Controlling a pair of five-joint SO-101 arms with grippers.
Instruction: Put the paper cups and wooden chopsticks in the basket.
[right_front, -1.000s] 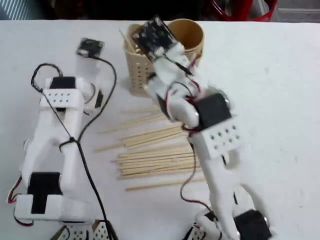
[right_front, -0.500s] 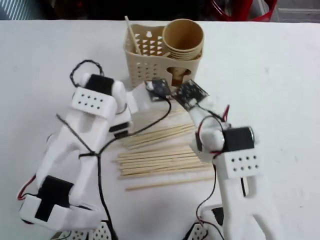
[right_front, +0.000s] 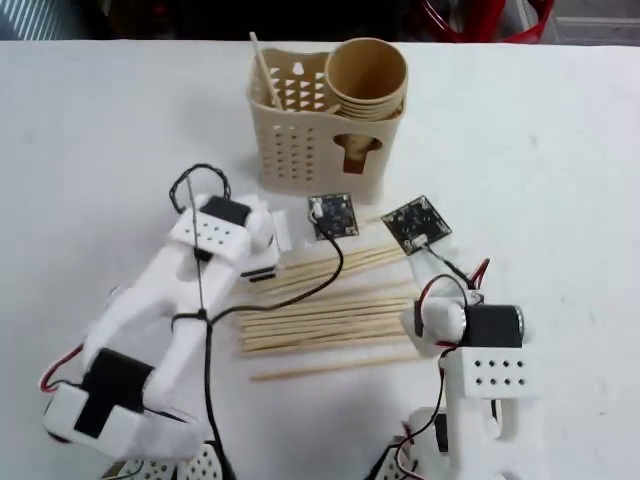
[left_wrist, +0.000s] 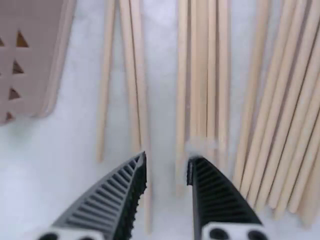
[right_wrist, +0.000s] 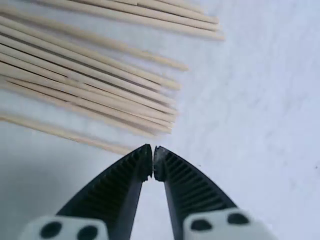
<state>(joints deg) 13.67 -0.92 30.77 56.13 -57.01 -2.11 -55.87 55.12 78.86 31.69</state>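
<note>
You are losing the ends of some chopsticks (right_front: 330, 320) under the left arm (right_front: 215, 235), the basket (left_wrist: 30, 50) is running off the left wrist view's edge, its wall is hiding the lower part of the paper cups (right_front: 367, 65).

Cream perforated basket (right_front: 300, 150), tan cups (right_front: 368, 70), pale chopsticks (right_front: 320, 325)

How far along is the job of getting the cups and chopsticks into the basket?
Done: the stacked paper cups sit in the basket, and one chopstick stands in it.
In hand: nothing. The left claw is open over the loose chopsticks; the right claw is shut and empty beside their ends.
Left: the whole spread of loose chopsticks lying on the table.
</note>
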